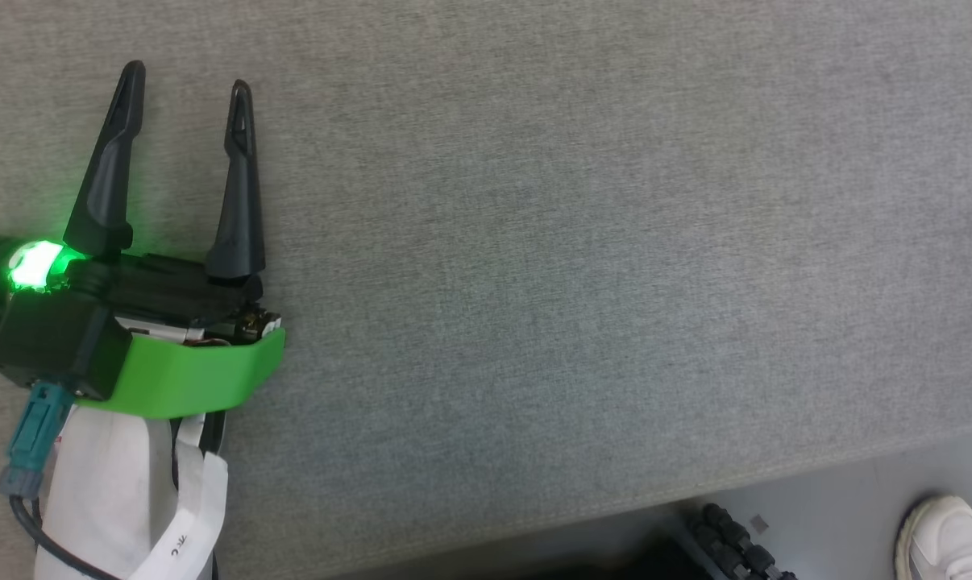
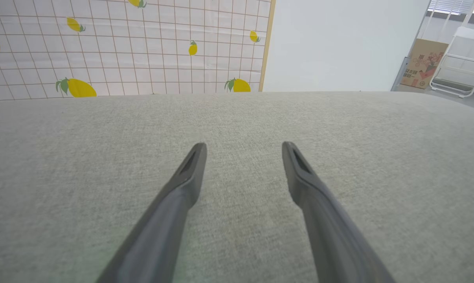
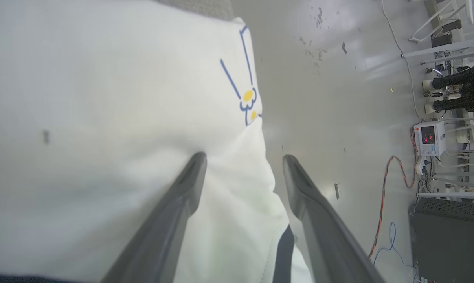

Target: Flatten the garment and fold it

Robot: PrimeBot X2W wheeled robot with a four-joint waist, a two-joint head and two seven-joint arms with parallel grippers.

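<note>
Right claw (image 3: 243, 155) is spread wide with nothing pinched as far as I can see; its two dark fingers (image 3: 174, 204) sit right at the garment (image 3: 103, 118), one lying across the white cloth, the other past its edge with the floor (image 3: 331, 98) behind; so the shirt is right there at that claw, apparently near the edge of the counter (image 1: 575, 242), though I can't tell if it hangs off or lies on it; left claw (image 1: 187, 76) is wide too, holding nothing, hovering over bare grey counter

My guess at the step: letting go of the shirt by the counter's edge; for any later grab I'd close on a hem or seam, not mid-panel, since a grab from the middle just makes a lump; take the edge near the black panel (image 3: 284, 247), bring the left claw to a second corner, then draw the two apart low over the counter so it lies flat before any fold

Cloth looks soft, smooth and matte, with gentle rolls and one rounded bulge between the fingers; there's a small blue-line print (image 3: 247, 98) with yellow dots; counter is a coarse heathered grey weave, probably a bit grippy, so lift rather than drag; fingers are long, tapered, hard-looking, slotted at the tips; floor is pale and glossy
</note>
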